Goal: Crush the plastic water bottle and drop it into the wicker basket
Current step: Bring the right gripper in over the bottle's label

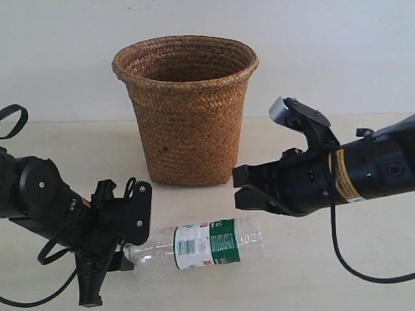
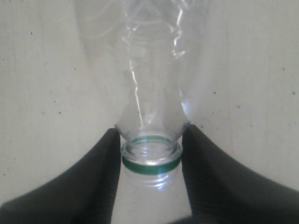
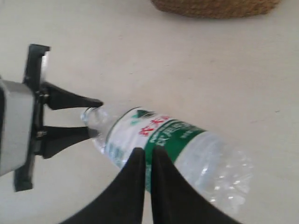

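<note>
The plastic water bottle lies on its side on the table in front of the wicker basket, its mouth pointing left and uncapped. My left gripper is shut on the neck; in the left wrist view both fingers press the green ring of the bottle. My right gripper hovers above the bottle's base end, shut with nothing in it. In the right wrist view its gripper hangs over the bottle's label, and the left gripper shows at the neck.
The wicker basket stands upright behind the bottle, its base edge at the top of the right wrist view. A plain white wall rises behind the table. Black cables trail from both arms near the front edge.
</note>
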Robot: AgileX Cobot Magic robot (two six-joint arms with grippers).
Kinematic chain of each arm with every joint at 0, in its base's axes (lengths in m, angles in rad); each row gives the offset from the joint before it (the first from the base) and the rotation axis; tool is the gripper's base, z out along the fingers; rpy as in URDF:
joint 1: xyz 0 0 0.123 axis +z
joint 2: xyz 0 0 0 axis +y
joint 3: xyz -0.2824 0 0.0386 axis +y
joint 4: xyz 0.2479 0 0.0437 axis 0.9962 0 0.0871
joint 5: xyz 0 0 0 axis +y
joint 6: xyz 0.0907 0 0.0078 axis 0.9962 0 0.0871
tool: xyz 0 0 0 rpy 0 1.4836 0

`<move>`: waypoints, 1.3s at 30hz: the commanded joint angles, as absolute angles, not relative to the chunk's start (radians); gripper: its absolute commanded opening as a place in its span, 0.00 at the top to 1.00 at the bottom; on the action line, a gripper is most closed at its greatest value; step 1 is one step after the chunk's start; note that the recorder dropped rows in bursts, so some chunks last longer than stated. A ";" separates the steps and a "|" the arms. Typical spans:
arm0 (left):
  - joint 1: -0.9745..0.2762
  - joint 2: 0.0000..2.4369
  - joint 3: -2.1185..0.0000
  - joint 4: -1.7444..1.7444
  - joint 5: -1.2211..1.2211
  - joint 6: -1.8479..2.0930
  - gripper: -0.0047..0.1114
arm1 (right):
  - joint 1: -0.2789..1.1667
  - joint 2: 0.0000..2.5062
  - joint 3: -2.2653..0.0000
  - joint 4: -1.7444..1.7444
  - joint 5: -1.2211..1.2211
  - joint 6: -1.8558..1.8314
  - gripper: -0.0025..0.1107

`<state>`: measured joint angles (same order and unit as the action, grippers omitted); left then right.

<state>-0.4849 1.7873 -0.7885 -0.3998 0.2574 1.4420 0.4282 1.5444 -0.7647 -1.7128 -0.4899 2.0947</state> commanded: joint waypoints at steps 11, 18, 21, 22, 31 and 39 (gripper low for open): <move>-0.490 1.789 -0.793 -0.407 0.261 1.428 0.93 | 0.638 1.567 -0.745 -1.736 -0.184 2.086 0.97; -0.490 1.789 -0.793 -0.407 0.262 1.428 0.93 | 0.638 1.697 -0.749 -1.711 -0.141 2.084 0.97; -0.490 1.789 -0.793 -0.407 0.262 1.428 0.93 | 0.638 1.710 -0.750 -1.705 -0.131 2.084 0.97; -0.490 1.789 -0.793 -0.407 0.262 1.428 0.93 | 0.638 1.709 -0.750 -1.706 -0.120 2.084 0.97; -0.490 1.789 -0.793 -0.403 0.266 1.430 0.93 | 0.638 1.673 -0.794 -1.710 -0.134 2.076 0.97; -0.490 1.789 -0.793 -0.368 0.270 1.438 0.93 | 0.638 1.676 -0.827 -1.710 -0.134 2.055 0.97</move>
